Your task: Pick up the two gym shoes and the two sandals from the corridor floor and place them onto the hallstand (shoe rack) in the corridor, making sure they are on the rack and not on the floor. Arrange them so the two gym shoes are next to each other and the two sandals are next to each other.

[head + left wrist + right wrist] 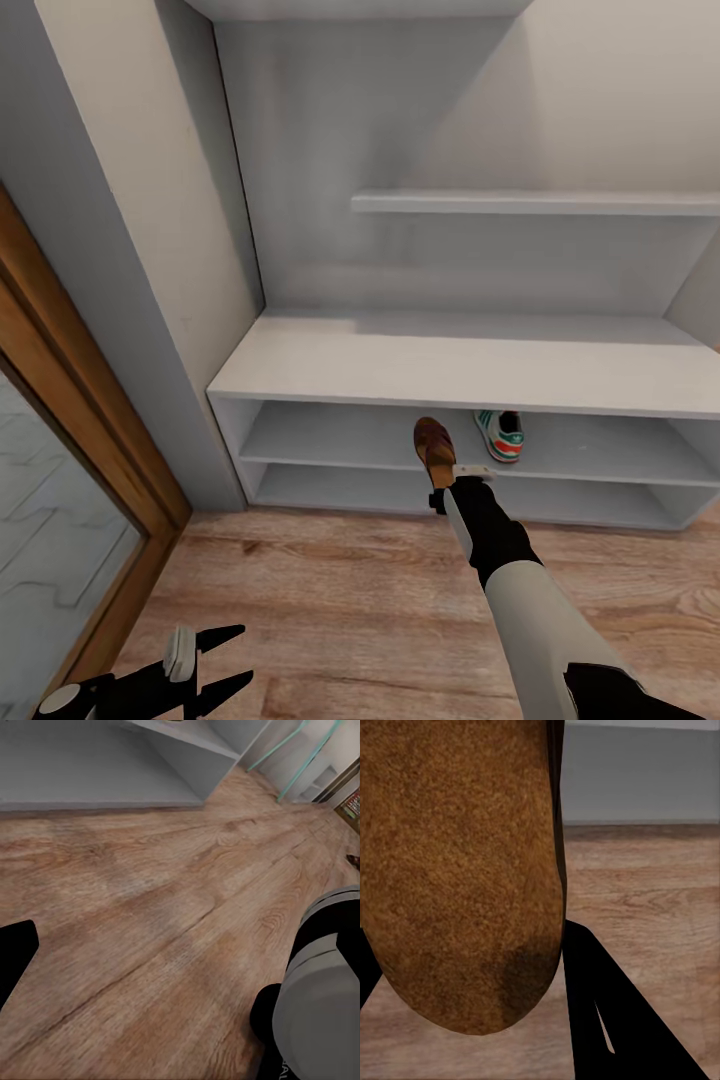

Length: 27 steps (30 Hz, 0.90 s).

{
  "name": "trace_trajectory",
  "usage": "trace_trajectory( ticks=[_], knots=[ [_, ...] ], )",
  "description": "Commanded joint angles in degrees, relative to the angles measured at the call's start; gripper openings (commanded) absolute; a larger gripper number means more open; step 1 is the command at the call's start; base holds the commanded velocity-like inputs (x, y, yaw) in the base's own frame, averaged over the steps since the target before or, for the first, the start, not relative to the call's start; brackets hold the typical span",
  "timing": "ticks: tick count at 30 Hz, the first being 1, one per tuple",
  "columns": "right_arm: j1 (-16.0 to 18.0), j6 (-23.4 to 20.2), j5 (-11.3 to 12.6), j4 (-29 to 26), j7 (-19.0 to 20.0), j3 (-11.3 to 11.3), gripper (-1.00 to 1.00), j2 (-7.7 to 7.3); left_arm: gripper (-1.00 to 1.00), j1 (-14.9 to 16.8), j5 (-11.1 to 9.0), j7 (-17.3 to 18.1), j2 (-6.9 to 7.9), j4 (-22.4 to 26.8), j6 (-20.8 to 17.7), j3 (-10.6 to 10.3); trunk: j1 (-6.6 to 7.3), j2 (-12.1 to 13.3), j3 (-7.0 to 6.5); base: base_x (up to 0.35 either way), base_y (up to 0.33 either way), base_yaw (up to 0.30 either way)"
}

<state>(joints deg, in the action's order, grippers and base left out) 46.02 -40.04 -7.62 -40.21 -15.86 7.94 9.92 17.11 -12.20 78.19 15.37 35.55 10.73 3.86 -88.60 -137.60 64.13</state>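
Head view shows the hallstand (470, 365) straight ahead, with its wide bench top, two low open shelves below, a tall back panel and one floating shelf (540, 203) higher up. On the upper low shelf one gym shoe (500, 434) stands with its red-orange and green heel toward the camera, partly hidden under the edge of the bench top. Just beside it, the right gripper (441, 490) holds a brown sandal (434, 447) by its heel end, and the toe of the sandal points into the opening of that same shelf; whether the sandal already touches the shelf board I cannot tell. The right arm reaches forward over the corridor floor (330, 590). At the left side a grey wall and a wooden door frame (90, 420) stand close to the end of the hallstand. The left gripper (228, 658) hangs low over the floor, well apart from the rack, with its two fingers spread and nothing between them. Right wrist view gives what the head view cannot: the rough brown sole of the sandal (461, 870) very near the lens, a black finger (607, 1020) against its edge, and the plank floor with the grey base of the rack behind. Left wrist view shows bare wood-grain planks (150, 915), a corner of the hallstand (112, 765) and part of the robot's own grey and black body (322, 982).
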Motion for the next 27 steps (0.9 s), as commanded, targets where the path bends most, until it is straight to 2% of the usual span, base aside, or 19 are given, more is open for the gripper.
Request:
trace_trajectory(
  ticks=[1, 18, 27],
  knots=[
    [0.03, -0.31, -0.38, -0.11, 0.04, 0.24, -1.0, 0.08, 1.0, 0.03, -0.11, 0.12, 0.01, -0.04, 0.45, 0.01, 0.01, -0.02, 0.05, 0.022, 0.004, 0.0],
    [0.03, -0.31, -0.38, -0.13, 0.04, 0.24, -1.0, 0.08, 1.0, 0.03, -0.11, 0.12, 0.01, -0.04, 0.44, 0.01, 0.01, -0.02, 0.05, 0.277, 0.0, 0.0],
    [0.03, -0.31, -0.38, 0.02, 0.04, 0.25, -1.0, 0.08, 1.0, 0.03, -0.11, 0.12, 0.01, -0.04, 0.51, 0.01, 0.01, -0.02, 0.05, 0.077, 0.0, 0.0]
  ],
)
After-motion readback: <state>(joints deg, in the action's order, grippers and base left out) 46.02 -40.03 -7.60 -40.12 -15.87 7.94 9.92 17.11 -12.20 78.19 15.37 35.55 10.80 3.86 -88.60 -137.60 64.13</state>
